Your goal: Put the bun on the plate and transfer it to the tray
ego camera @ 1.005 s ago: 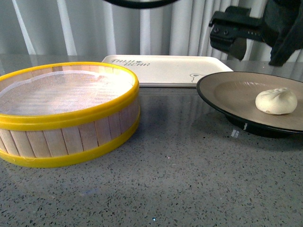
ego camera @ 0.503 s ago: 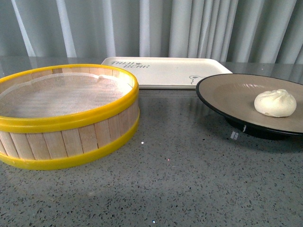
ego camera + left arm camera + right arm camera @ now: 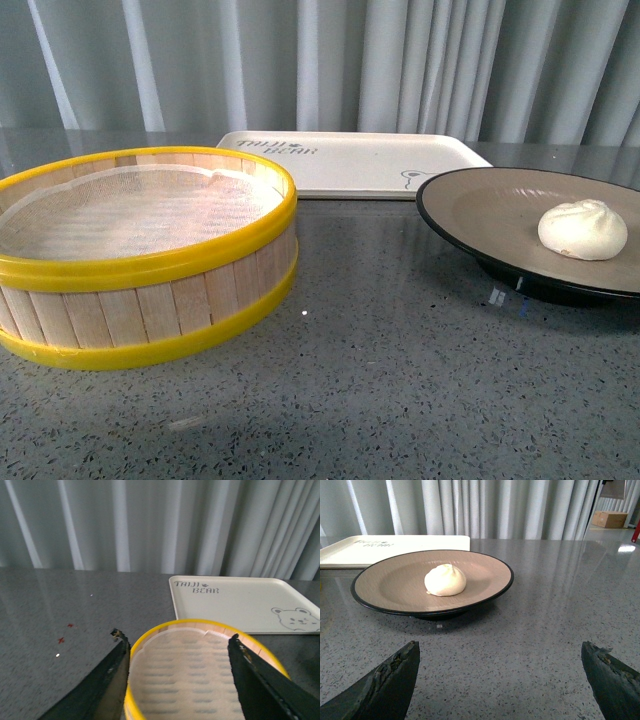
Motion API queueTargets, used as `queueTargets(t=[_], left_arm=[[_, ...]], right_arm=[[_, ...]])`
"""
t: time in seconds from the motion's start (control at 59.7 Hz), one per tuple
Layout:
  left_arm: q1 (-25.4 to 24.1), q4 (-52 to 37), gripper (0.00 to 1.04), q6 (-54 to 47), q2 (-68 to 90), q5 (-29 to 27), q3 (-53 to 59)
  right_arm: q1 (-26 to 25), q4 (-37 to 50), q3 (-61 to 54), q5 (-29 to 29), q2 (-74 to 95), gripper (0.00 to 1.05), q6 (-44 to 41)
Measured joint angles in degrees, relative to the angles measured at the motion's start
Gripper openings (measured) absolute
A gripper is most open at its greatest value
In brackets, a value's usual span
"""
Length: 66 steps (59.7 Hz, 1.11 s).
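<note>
While bun [image 3: 582, 229] sits on plate [image 3: 480, 205] (rim cropped), tray [image 3: 350, 160] partly hidden

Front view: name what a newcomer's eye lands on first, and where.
The big round wooden steamer basket with yellow rims dominates the left foreground. On the right, a small white pleated bun sits on a wide tan black-rimmed plate. A cream rectangular tray lies behind, between them.

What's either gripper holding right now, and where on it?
Nothing. Left gripper and right gripper are both open and empty; the bun sits on the plate.
</note>
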<state>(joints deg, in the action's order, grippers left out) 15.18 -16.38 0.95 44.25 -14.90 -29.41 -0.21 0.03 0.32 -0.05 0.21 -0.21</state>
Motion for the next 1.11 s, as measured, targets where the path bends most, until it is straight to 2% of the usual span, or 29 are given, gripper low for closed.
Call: queueTargets(t=[0.218,0.436,0.519,0.603,1.106], left_arm=[[-5.6,-3.3,0.04,-0.4,-7.3,5.8,12.6],[-9.2,-3.8,0.04,-0.7,-13.4,9.4,19.2],[-13.2,-3.7,0.04,-0.7,-15.4,14.2,20.8],[-15.0,-3.0,0.04,-0.7,-18.0,14.5,22.5],[-15.1,2.2,0.04,-0.7,-27.5,14.8,26.9]], right_arm=[[0.0,0.0,0.0,0.0,0.0,0.96,0.0],[0.0,0.0,0.0,0.0,0.0,0.96,0.0],[0.0,0.0,0.0,0.0,0.0,0.96,0.0],[0.0,0.0,0.0,0.0,0.0,0.96,0.0],[0.0,0.0,0.0,0.0,0.0,0.96,0.0]])
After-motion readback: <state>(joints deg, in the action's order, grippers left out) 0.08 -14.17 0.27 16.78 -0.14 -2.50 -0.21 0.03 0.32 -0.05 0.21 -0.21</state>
